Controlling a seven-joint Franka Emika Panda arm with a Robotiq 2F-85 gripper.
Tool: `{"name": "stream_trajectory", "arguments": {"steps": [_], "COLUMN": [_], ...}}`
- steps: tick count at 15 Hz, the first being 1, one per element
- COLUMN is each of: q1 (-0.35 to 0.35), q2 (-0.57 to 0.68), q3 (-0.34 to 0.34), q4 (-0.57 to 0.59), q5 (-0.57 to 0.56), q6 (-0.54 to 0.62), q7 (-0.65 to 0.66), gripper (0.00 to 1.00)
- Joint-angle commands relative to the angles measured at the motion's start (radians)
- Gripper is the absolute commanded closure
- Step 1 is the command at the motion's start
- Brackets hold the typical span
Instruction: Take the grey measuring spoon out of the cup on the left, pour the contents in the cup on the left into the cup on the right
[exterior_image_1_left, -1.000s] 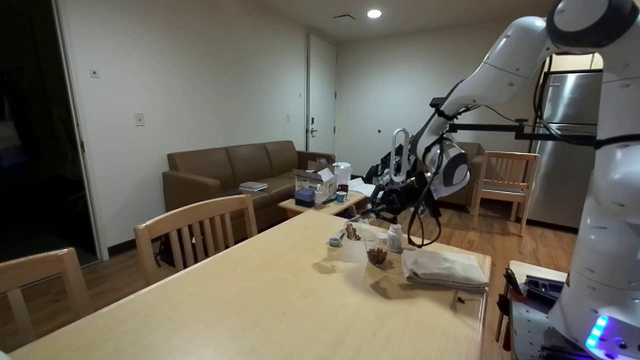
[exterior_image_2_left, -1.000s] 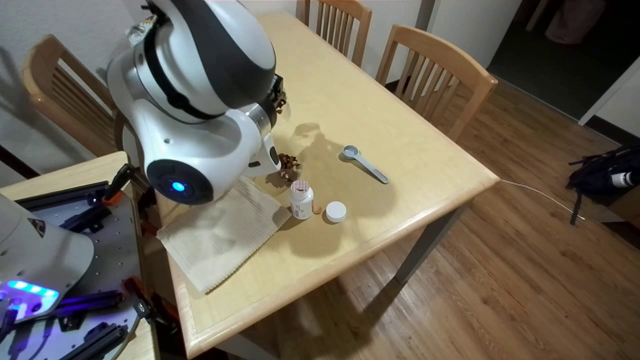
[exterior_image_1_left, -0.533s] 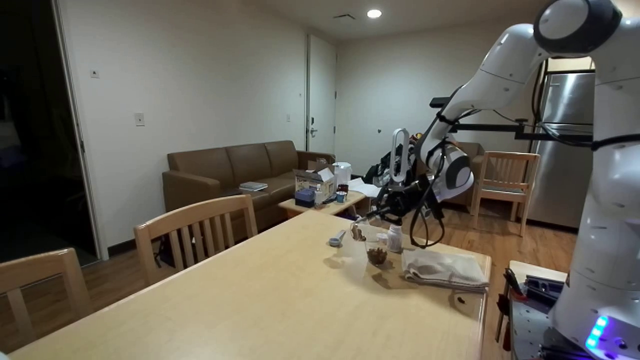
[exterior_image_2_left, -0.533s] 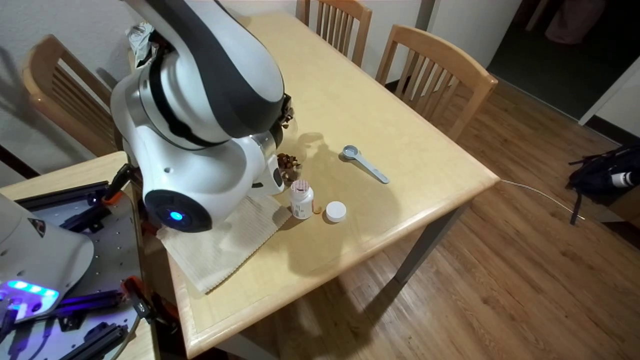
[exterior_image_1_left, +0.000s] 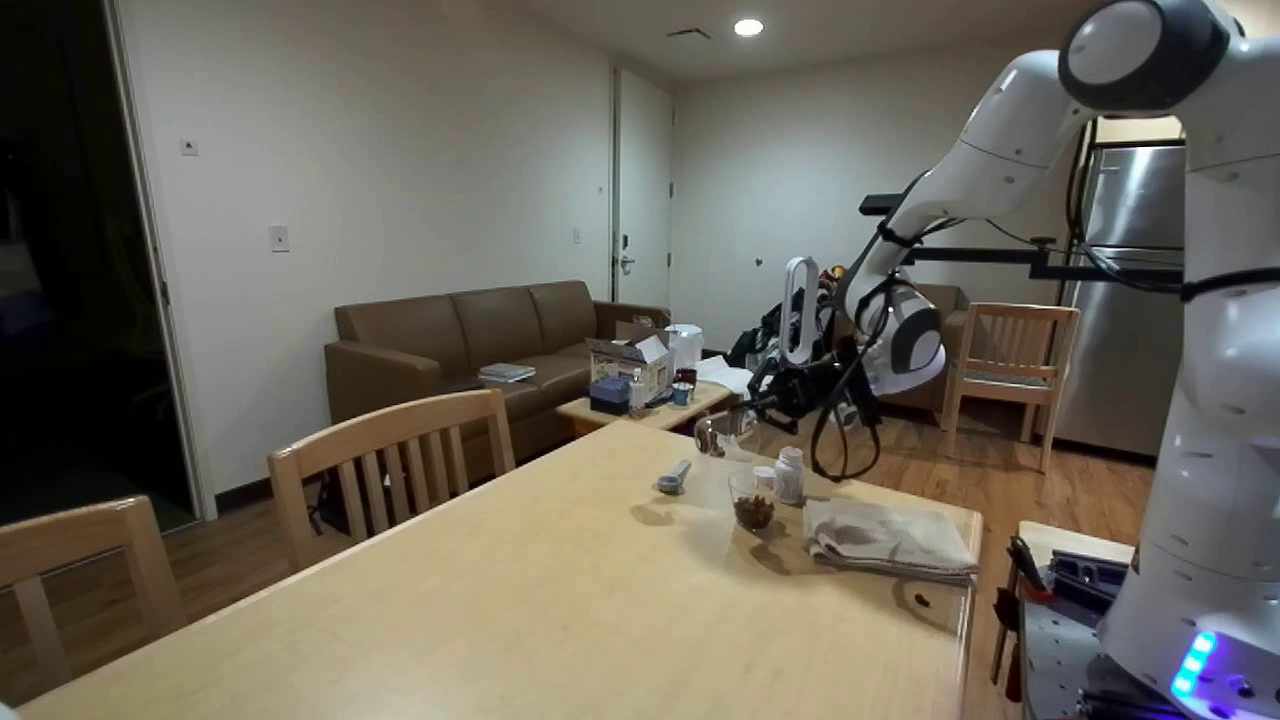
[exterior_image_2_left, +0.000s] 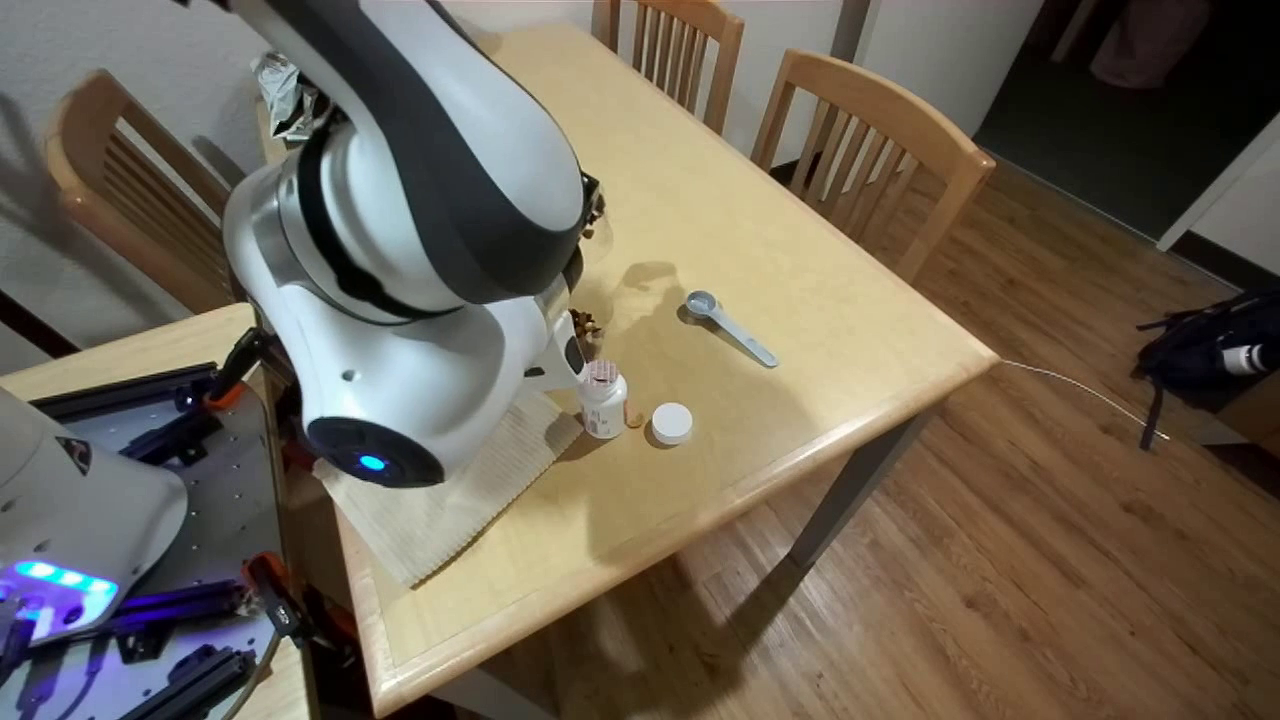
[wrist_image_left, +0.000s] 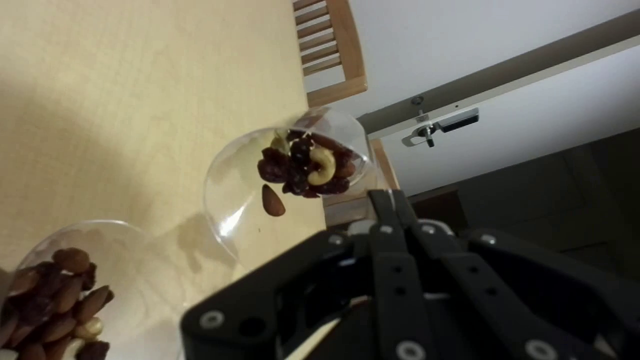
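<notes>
My gripper (wrist_image_left: 392, 200) is shut on the wall of a clear cup (wrist_image_left: 226, 220) and holds it above the table. The held cup is tilted far over and contains dark dried fruit, a cashew and an almond. It also shows in both exterior views (exterior_image_1_left: 708, 440) (exterior_image_2_left: 603, 250). A second clear cup (wrist_image_left: 145, 295) with nuts and dried fruit stands on the table, lower left in the wrist view. It also shows in an exterior view (exterior_image_1_left: 740, 487), and the arm partly hides it in an exterior view (exterior_image_2_left: 592, 347). The grey measuring spoon (exterior_image_2_left: 735, 330) lies on the table, apart from both cups.
A white bottle (exterior_image_2_left: 604, 408) and its white cap (exterior_image_2_left: 671, 424) stand close to the second cup. A folded cloth (exterior_image_1_left: 885, 535) lies near the table edge. A small dark bit (exterior_image_1_left: 921, 600) lies near the table corner. Wooden chairs (exterior_image_2_left: 870, 150) stand along the table.
My gripper and the held cup have risen in an exterior view, and the cup is tilted more onto its side. In an exterior view they have shifted right. Spoon, bottle and second cup have not moved.
</notes>
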Motion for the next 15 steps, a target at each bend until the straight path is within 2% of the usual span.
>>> {"name": "stream_trajectory", "arguments": {"steps": [1, 5, 11, 13, 14, 15], "q1": [-0.037, -0.052, -0.054, -0.04, 0.001, 0.018], "q2": [0.073, 0.147, 0.23, 0.233, 0.201, 0.187], "q3": [-0.007, -0.02, -0.034, -0.037, -0.044, -0.04], "q4": [0.035, 0.052, 0.065, 0.07, 0.067, 0.067], "q5": [0.08, 0.108, 0.114, 0.106, 0.101, 0.101], "q6": [-0.16, -0.28, -0.333, -0.298, -0.157, -0.103], "q7": [-0.028, -0.022, -0.002, 0.012, 0.06, 0.056], "gripper": [1.0, 1.0, 1.0, 1.0, 1.0, 1.0]}}
